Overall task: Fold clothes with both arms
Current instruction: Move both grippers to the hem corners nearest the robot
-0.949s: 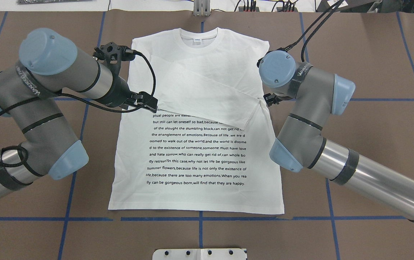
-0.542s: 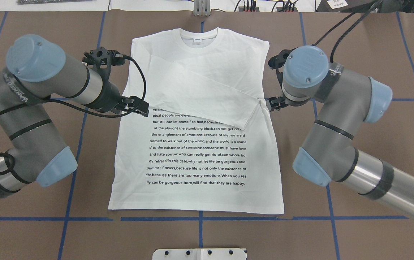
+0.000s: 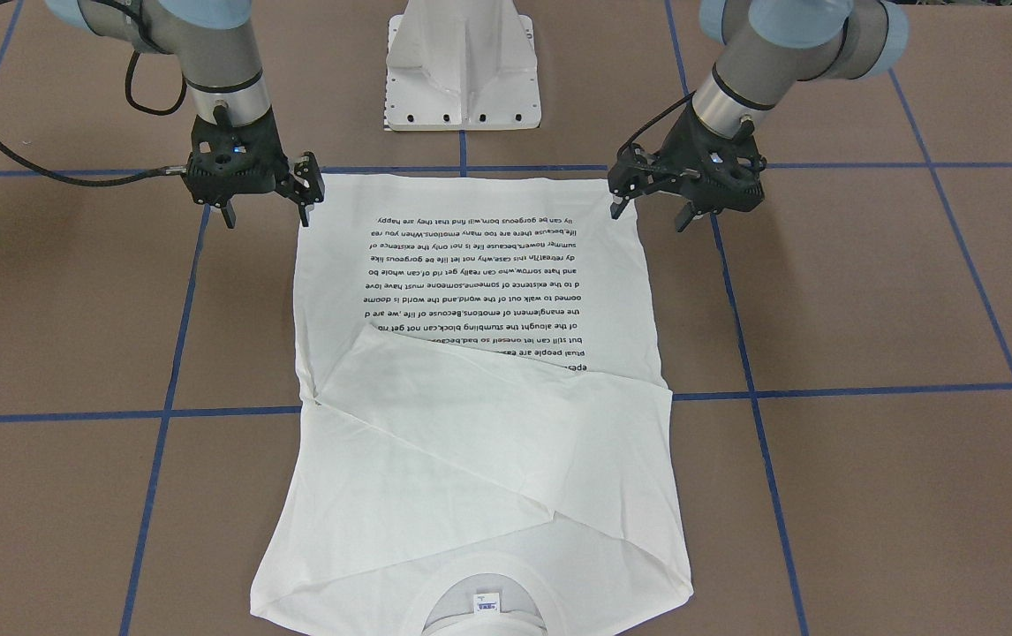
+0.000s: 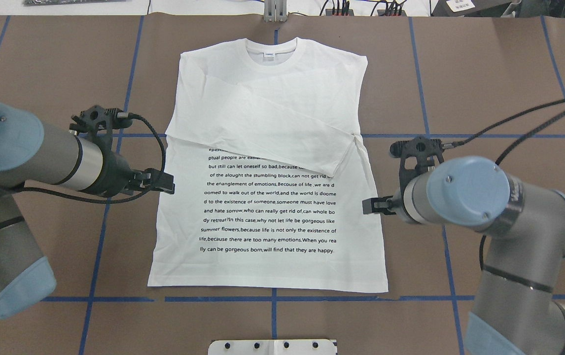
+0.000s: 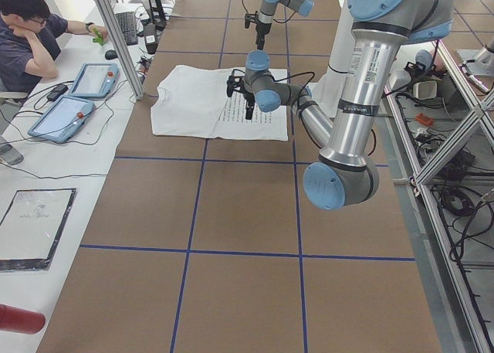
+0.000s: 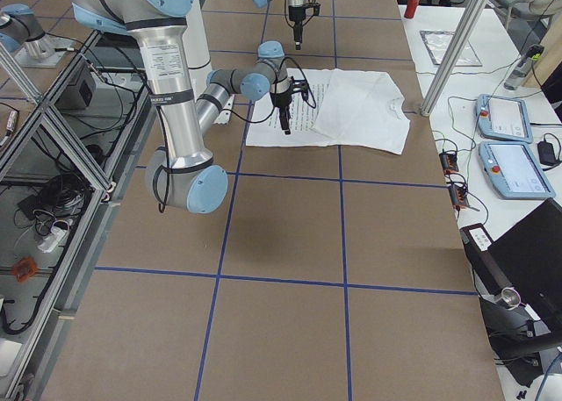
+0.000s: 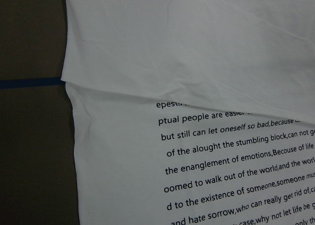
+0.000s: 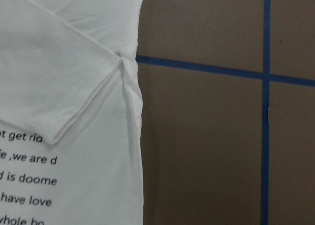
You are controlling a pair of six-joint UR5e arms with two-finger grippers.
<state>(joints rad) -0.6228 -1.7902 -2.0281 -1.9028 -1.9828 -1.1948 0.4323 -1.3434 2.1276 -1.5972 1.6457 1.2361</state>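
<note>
Left tool (image 3: 647,221) and right tool (image 3: 266,221) gape empty, flanking the shirt (image 4: 267,212); white pedestal (image 3: 462,79) beyond its hem.

White shirt (image 4: 267,207), sleeves seemingly folded, lies between left arm (image 4: 31,148), right arm (image 4: 465,197).

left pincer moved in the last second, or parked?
Yes. In the overhead view the left pincer has slid from the horizontal blue tape line toward the robot, along the left edge of the shirt, nearer the hem.

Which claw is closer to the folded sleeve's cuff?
Right. The right gripper is beside the shirt edge where the cuff lies; the left gripper is at the opposite edge.
</note>
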